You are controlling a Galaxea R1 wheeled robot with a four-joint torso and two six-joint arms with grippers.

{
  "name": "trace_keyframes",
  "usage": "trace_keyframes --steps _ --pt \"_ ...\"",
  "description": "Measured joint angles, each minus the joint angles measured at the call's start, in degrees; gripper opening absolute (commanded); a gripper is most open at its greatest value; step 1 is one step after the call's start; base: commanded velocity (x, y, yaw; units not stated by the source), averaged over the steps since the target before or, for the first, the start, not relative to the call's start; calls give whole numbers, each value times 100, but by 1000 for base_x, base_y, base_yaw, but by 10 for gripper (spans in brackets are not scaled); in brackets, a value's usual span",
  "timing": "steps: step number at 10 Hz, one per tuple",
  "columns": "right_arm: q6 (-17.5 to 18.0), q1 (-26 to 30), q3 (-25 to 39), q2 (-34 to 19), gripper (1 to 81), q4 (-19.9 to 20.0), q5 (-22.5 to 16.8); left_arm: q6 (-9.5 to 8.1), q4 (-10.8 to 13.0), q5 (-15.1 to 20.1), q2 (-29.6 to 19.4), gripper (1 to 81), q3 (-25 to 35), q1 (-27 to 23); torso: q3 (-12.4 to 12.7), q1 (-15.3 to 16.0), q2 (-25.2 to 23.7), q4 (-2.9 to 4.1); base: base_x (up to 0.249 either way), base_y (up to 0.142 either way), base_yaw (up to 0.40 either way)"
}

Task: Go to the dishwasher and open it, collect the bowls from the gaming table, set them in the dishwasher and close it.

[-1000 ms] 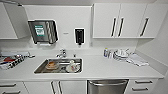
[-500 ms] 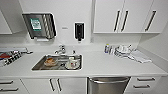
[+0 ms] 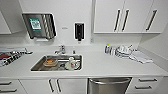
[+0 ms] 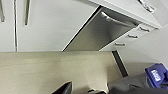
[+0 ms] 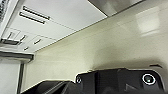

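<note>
One step in, the robot faces the shut steel-fronted, bar-handled dishwasher (image 3: 109, 85) under the white counter (image 3: 100, 65); reaching its handle comes next, though neither claw's state can be told.

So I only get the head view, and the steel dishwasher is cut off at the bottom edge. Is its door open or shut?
Observer: Shut. The left wrist view shows the dishwasher front whole, lying flush with the white cabinet doors.
Operator: And what's the floor like down there?
Observer: Pale beige floor, smooth, running up to the cabinet base; in the right wrist view it reflects a patch of light.
</note>
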Motion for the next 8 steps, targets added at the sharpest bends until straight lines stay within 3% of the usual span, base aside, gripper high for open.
trace_keyframes --steps 1,5,8 --pt "51 84 28 1 811 2 -33 -9 2 268 -13 811 52 -119 -188 124 -199 0 0 0 0" --pt "72 222 194 -110 811 7 -5 -11 4 395 -251 811 258 -382 -889 614 -951 0 0 0 0" --pt "72 328 389 -278 811 7 12 -9 15 441 -557 811 444 -872 -983 951 -1480 0 0 0 0"
